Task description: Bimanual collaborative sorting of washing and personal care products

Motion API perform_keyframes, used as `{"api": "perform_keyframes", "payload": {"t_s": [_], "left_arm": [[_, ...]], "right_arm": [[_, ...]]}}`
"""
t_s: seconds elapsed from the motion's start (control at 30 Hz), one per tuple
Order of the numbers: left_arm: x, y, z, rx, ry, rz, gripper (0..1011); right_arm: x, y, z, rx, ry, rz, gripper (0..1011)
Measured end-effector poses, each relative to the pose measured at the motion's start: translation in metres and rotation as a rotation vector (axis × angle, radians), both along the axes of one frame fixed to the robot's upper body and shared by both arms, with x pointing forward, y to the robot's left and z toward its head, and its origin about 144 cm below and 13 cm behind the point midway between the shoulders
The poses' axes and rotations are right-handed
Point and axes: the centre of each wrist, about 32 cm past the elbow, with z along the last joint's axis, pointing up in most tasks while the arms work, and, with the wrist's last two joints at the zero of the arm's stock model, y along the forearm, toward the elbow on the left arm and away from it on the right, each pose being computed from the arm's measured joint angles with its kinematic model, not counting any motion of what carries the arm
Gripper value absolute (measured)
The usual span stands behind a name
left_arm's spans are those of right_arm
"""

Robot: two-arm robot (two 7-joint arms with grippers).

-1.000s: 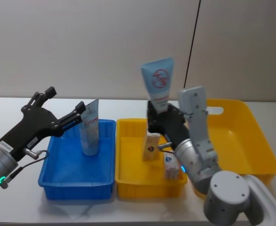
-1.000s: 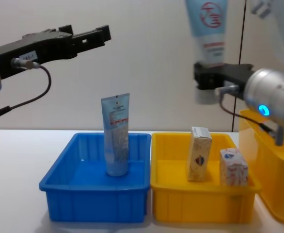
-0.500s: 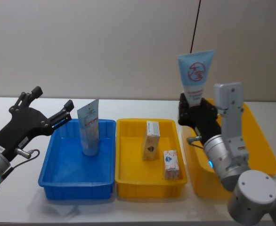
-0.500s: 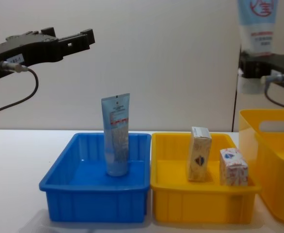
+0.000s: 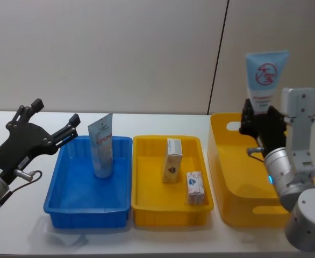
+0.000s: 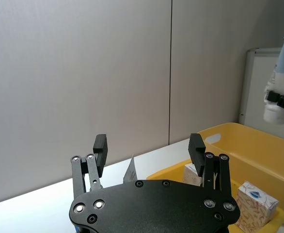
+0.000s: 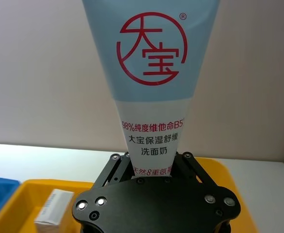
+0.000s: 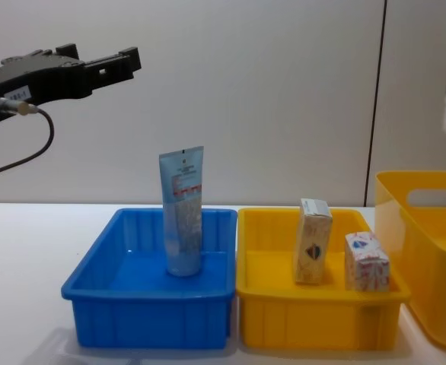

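My right gripper [image 5: 262,114] is shut on the wide pale-blue tube with a red round logo [image 5: 266,74], holding it upright, cap down, above the big yellow basket [image 5: 238,177]. The right wrist view shows the tube [image 7: 151,73] rising out of the gripper [image 7: 154,162]. My left gripper [image 5: 55,111] hangs open and empty, above and left of the blue bin [image 5: 87,207]; its fingers [image 6: 100,144] are spread wide. A narrower bluish tube [image 5: 101,145] stands in the blue bin. A cream carton [image 5: 172,159] and a small white carton [image 5: 194,187] stand in the yellow tray [image 5: 171,210].
Blue bin [image 8: 147,312], yellow tray [image 8: 314,315] and yellow basket [image 8: 425,228] stand side by side on the white table. A pale wall rises close behind them. Bare table lies left of the blue bin.
My right gripper carried the wide tube to the right, from over the yellow tray to over the big yellow basket. The left gripper drew back leftward, away from the bluish tube.
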Motion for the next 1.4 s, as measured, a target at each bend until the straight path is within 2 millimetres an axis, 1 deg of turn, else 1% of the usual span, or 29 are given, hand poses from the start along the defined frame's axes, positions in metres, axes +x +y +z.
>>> {"api": "perform_keyframes", "payload": {"t_s": [0.2, 0.6, 1.03, 1.4], "left_arm": [[0.000, 0.000, 0.000, 0.001, 0.000, 0.004, 1001], [0.000, 0.001, 0.000, 0.001, -0.001, 0.009, 1001], [-0.001, 0.001, 0.000, 0.002, 0.000, 0.011, 1002], [-0.001, 0.001, 0.000, 0.001, 0.000, 0.012, 1001]], "right_arm": [[0.000, -0.012, 0.002, -0.012, 0.029, -0.047, 208], [-0.006, -0.024, 0.001, -0.035, 0.152, -0.087, 208], [-0.008, -0.033, -0.008, -0.046, 0.256, -0.123, 208], [-0.005, -0.033, -0.017, -0.050, 0.289, -0.142, 206]]}}
